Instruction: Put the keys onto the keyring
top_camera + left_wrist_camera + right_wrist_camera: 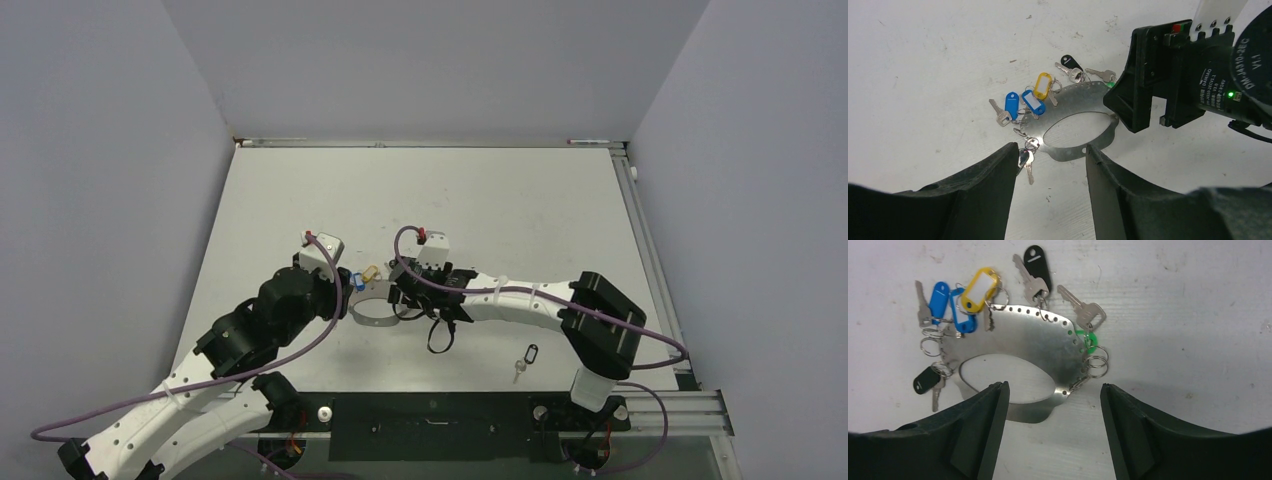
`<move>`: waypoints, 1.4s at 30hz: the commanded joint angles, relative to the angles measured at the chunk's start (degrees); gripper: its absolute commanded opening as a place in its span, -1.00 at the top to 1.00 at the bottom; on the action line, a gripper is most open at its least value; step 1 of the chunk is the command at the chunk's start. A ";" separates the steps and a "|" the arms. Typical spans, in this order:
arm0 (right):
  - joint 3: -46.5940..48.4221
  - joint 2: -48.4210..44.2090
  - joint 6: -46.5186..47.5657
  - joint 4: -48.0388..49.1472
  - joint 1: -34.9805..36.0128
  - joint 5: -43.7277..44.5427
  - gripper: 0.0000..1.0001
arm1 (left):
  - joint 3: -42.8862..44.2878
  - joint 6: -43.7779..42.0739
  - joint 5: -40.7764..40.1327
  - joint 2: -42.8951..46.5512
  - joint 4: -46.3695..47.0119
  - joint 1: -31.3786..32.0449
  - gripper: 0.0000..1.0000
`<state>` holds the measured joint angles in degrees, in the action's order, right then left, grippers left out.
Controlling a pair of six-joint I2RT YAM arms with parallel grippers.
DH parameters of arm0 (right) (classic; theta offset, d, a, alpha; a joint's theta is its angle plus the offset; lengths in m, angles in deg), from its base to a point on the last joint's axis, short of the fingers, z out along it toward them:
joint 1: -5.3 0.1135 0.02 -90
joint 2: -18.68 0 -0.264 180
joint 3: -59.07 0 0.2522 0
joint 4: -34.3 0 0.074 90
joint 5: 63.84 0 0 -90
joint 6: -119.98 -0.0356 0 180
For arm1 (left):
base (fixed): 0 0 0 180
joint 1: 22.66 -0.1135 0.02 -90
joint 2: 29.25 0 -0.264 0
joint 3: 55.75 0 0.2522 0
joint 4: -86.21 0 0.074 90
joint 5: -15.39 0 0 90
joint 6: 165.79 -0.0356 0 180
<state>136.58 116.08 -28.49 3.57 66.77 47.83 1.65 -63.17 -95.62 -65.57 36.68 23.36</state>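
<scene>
The keyring (1033, 335) is a flat silver metal plate with an oval hole and small holes along its rim, lying on the table (372, 312). Keys hang round it on small rings: blue tags (939, 296), a yellow tag (978, 282), a black tag (1037, 260), a bare silver key (1083, 310), a green tag (1088, 340) and a second black tag (926, 380). My left gripper (1052, 150) is open and empty, just short of the plate (1083, 100). My right gripper (1054, 390) is open and empty at the plate's right end.
One loose key with a black tag (527, 357) lies on the table near the right arm's base. A black strap loop (438, 338) hangs under the right wrist. The right wrist body (1168, 75) fills the left wrist view's right side.
</scene>
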 commanded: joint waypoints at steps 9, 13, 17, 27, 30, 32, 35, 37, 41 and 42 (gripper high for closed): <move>0.40 4.09 -9.53 -4.39 -0.30 2.59 -0.01 | 0.13 -0.67 0.45 0.72 2.93 0.21 0.02; -0.50 4.82 -9.59 -2.81 -0.58 2.72 0.14 | 0.13 -0.67 0.53 0.72 2.91 0.19 0.02; -0.06 6.43 -8.81 -1.93 -1.14 3.35 0.31 | 0.04 -0.67 0.75 0.61 3.01 0.16 0.02; 0.08 9.36 -8.46 -0.74 -1.69 1.95 0.58 | 0.04 -0.76 0.62 0.32 3.05 0.21 0.02; -0.18 9.34 -8.23 -0.26 -2.03 1.39 0.88 | -0.03 -0.76 0.62 0.15 2.99 0.14 0.02; -0.37 8.93 -8.09 -0.26 -2.14 1.36 0.89 | -0.04 -0.76 0.67 0.05 3.00 0.21 0.02; -0.70 8.11 -7.54 -0.06 -2.31 1.17 0.89 | -0.04 -0.75 0.54 -0.18 2.99 0.21 0.02; -1.43 7.32 -6.62 0.62 -2.43 0.47 0.80 | 0.04 -0.76 0.54 -0.33 2.99 0.17 0.02; -4.10 5.43 -5.36 5.04 -3.11 -2.92 0.65 | 0.04 -0.76 0.45 -0.60 2.99 0.13 0.02; -4.56 5.27 -5.44 5.66 -3.17 -3.94 0.64 | 0.04 -0.76 0.50 -0.64 2.99 0.18 0.01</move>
<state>134.53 124.08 -35.25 6.13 64.35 47.48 1.65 -63.19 -95.34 -66.11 36.70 23.36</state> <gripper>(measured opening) 0.169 0.491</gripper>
